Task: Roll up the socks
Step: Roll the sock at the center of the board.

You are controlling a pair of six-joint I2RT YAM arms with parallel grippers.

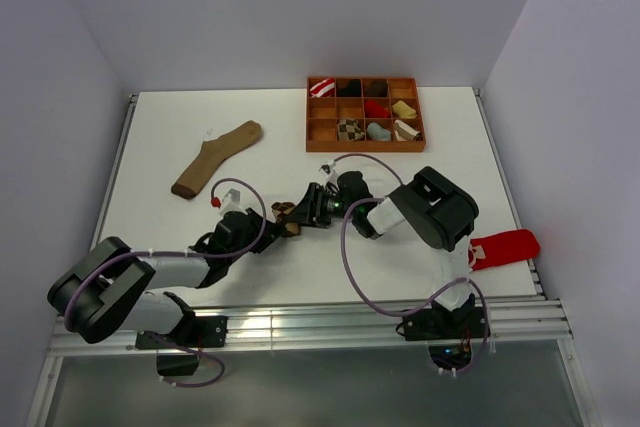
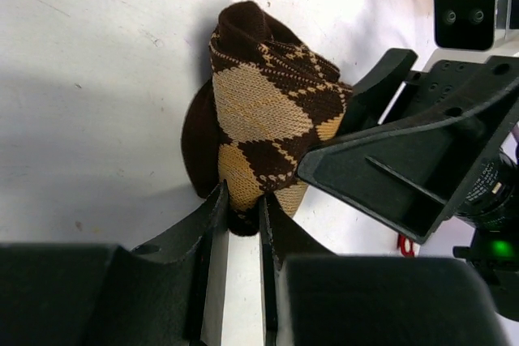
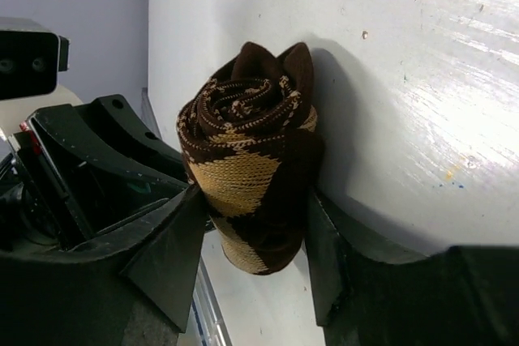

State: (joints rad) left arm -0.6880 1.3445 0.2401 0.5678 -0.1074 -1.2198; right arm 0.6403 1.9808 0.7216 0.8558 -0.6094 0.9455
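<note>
A dark brown and tan argyle sock [image 1: 287, 214] is rolled into a tight bundle on the white table, between both arms. In the left wrist view the sock [image 2: 268, 111] stands just ahead of my left gripper [image 2: 242, 212], whose narrow jaws are shut on the roll's lower edge. The right wrist view shows the spiral end of the sock [image 3: 247, 119]. My right gripper [image 3: 251, 228] straddles it, one finger touching each side. A checkered roll [image 1: 349, 129] and a grey roll [image 1: 377, 131] lie in the tray.
A wooden compartment tray [image 1: 364, 145] with several rolled socks stands at the back right. A long plain tan sock [image 1: 217, 159] lies flat at the back left. A red sock [image 1: 505, 247] rests by the right table edge.
</note>
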